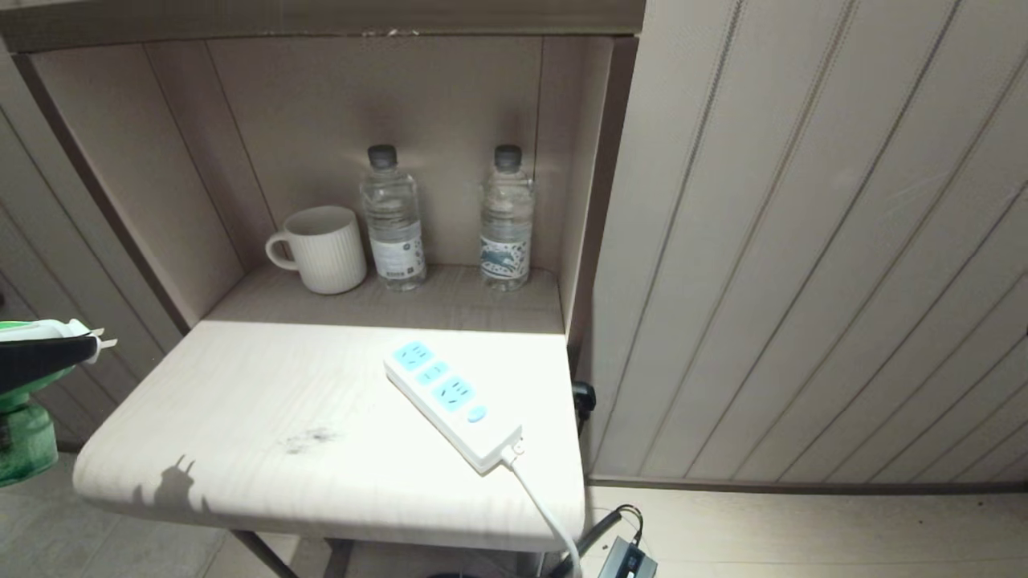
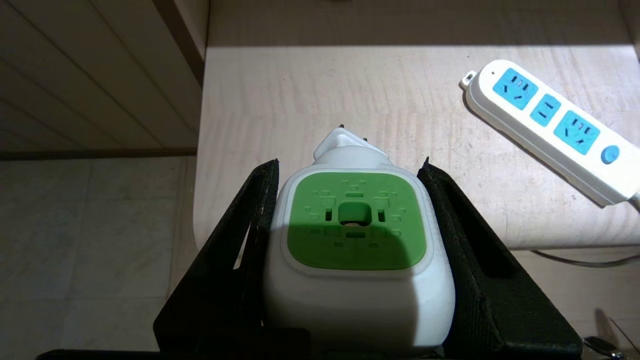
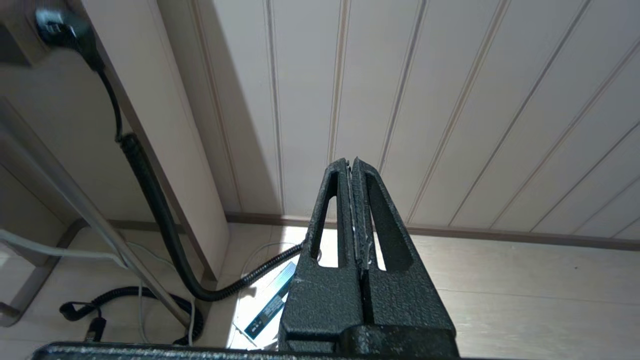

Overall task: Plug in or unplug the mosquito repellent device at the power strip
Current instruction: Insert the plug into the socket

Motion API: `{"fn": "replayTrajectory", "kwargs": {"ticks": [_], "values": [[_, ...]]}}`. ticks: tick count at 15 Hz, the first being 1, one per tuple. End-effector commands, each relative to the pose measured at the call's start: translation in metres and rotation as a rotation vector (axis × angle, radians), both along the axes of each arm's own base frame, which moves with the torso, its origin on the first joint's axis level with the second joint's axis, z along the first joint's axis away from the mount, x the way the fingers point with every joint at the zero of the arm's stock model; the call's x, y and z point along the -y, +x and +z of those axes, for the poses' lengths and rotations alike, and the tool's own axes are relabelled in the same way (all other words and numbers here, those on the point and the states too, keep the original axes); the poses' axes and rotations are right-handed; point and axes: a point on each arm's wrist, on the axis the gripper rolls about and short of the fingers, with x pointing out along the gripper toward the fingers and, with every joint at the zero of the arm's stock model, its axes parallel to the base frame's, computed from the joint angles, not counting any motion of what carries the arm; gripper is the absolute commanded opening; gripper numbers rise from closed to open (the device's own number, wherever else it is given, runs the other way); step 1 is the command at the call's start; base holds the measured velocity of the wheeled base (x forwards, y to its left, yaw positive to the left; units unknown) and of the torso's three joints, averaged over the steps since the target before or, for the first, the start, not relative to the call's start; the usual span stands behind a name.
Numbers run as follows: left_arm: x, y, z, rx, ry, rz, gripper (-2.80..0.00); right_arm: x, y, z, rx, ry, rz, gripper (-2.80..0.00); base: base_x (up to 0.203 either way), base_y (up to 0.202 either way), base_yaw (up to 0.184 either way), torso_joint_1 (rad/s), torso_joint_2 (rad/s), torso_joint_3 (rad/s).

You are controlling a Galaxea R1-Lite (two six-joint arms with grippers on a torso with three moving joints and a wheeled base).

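Note:
The mosquito repellent device (image 2: 356, 225), a white cap with a green centre, sits between the black fingers of my left gripper (image 2: 350, 162), which is shut on it. Its metal plug prongs point toward the table. In the head view the device (image 1: 28, 437) and left gripper (image 1: 80, 345) hang off the table's left edge, the green bottle below the cap. The power strip (image 1: 454, 405) lies diagonally on the table's right half, all its blue sockets empty, well apart from the device; the left wrist view shows the power strip (image 2: 550, 130) too. My right gripper (image 3: 350, 161) is shut and empty, parked low near the wall.
The pale wooden table (image 1: 241, 433) stands before a niche holding a white mug (image 1: 321, 249) and two clear water bottles (image 1: 393, 221) (image 1: 507, 221). The strip's white cord (image 1: 546, 514) drops off the front edge. Black cables (image 3: 150, 190) and an adapter (image 1: 630, 562) lie on the floor.

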Motion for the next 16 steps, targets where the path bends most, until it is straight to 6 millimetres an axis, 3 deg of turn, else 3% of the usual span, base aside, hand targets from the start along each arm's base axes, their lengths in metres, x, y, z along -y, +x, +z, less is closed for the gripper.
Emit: {"fn": "replayTrajectory", "kwargs": {"ticks": [1,5,9,16], "values": [[0.000,-0.001,-0.001,-0.003,0.001,0.001,-2.80,0.000,0.000,0.000,0.001,0.000,0.000,-2.80,0.000,0.000,0.000,0.196,-0.47,-0.282],[0.002,0.003,-0.009,-0.043,0.013,-0.010,-2.80,0.000,0.000,0.000,0.001,0.000,0.000,-2.80,0.000,0.000,0.000,0.201,-0.48,-0.283],[0.008,0.011,-0.027,-0.196,0.052,-0.054,-2.80,0.000,0.000,0.000,0.001,0.000,0.000,-2.80,0.000,0.000,0.000,0.209,-0.48,-0.272],[0.011,0.015,-0.037,-0.321,0.020,-0.111,-2.80,0.000,0.000,0.000,0.001,0.000,0.000,-2.80,0.000,0.000,0.000,0.033,-0.07,-0.039]]}}
